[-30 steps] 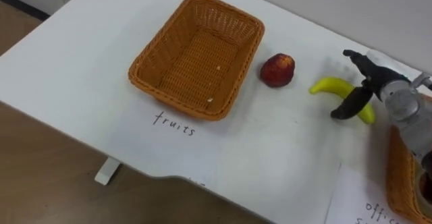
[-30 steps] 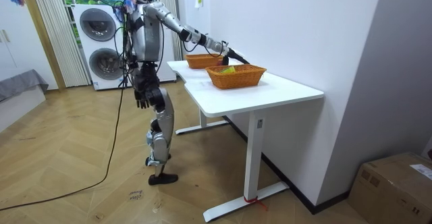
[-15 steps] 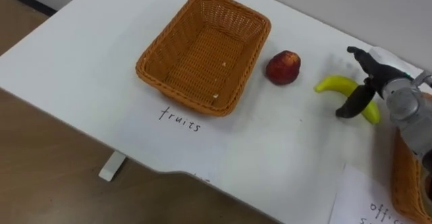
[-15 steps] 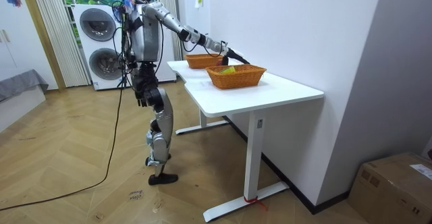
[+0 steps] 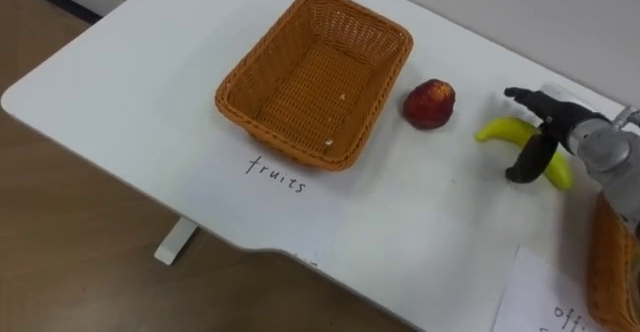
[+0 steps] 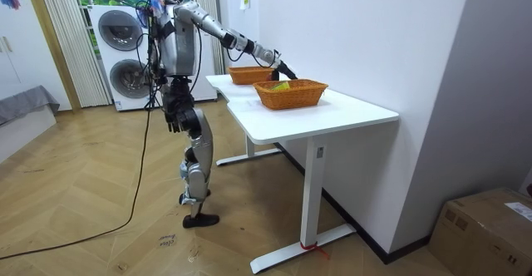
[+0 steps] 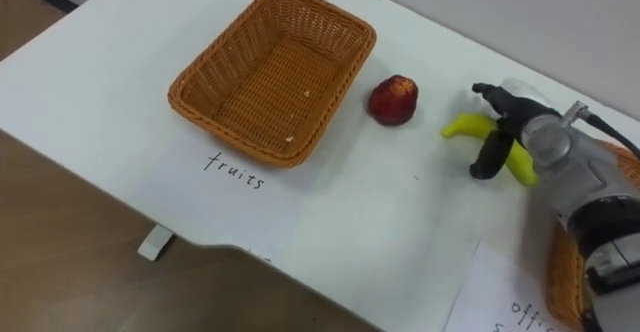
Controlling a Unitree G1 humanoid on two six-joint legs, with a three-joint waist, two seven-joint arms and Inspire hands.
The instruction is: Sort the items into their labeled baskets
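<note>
Counter (image 5: 120, 82): it carries everything, and the robot stands at its long edge with one arm reaching out over it.
Fruit basket (image 5: 310, 92): empty, well off to the left of the right robot hand (image 5: 562, 132).
Office basket (image 5: 606, 272): just behind and below that hand's wrist, mostly cut off at the view's edge.
Writing: the sheet (image 5: 275, 170) at the fruit basket's near rim is handwritten "fruits". A second sheet (image 5: 545, 297) by the office basket is cut off mid-word.
Right robot hand: spread apart and straddling the banana (image 5: 498, 130), with the thumb (image 5: 527, 160) on the near side and the fingers beyond it. It looks unclosed to me.
Left robot hand (image 6: 173, 120): hangs at the robot's hip, so your right is the nearer one by far.
Banana: lies on the counter directly under the right robot hand, its long axis running left to right across the grip. Your carry goes leftward.
Red fruit (image 5: 430, 104): left of the hand, between it and the fruit basket.
</note>
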